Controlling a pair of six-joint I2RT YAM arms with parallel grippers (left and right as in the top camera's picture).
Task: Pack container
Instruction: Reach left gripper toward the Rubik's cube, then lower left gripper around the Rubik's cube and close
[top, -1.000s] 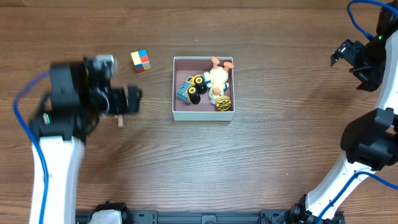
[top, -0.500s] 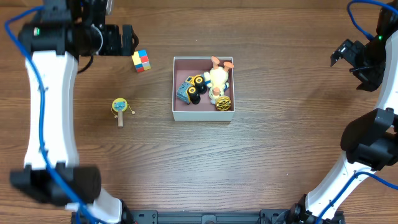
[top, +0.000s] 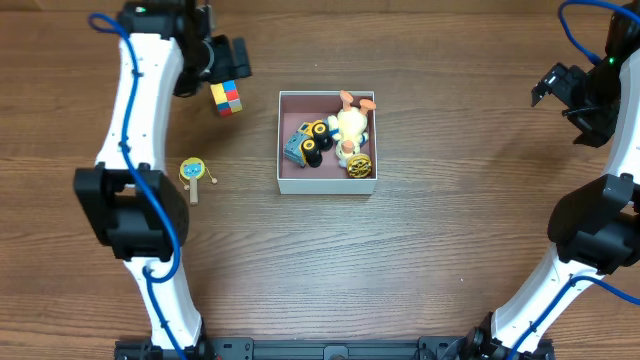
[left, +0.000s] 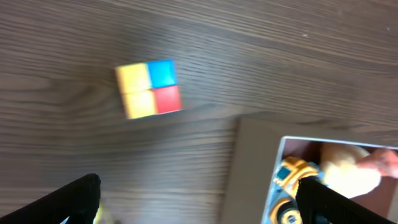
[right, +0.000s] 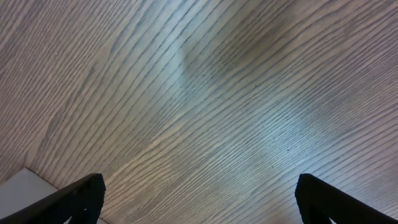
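Holding truck (top: 308, 143), plush toy (top: 350, 125) and gold toy (top: 359, 166), the container (top: 326, 186) sits; left end effector (left: 199, 190) and right end effector (right: 199, 190) gape.

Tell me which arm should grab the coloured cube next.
Left. The left gripper hovers open right beside the coloured cube, which sits in its wrist view. The right gripper is far off on the opposite side, with the container between it and the cube.
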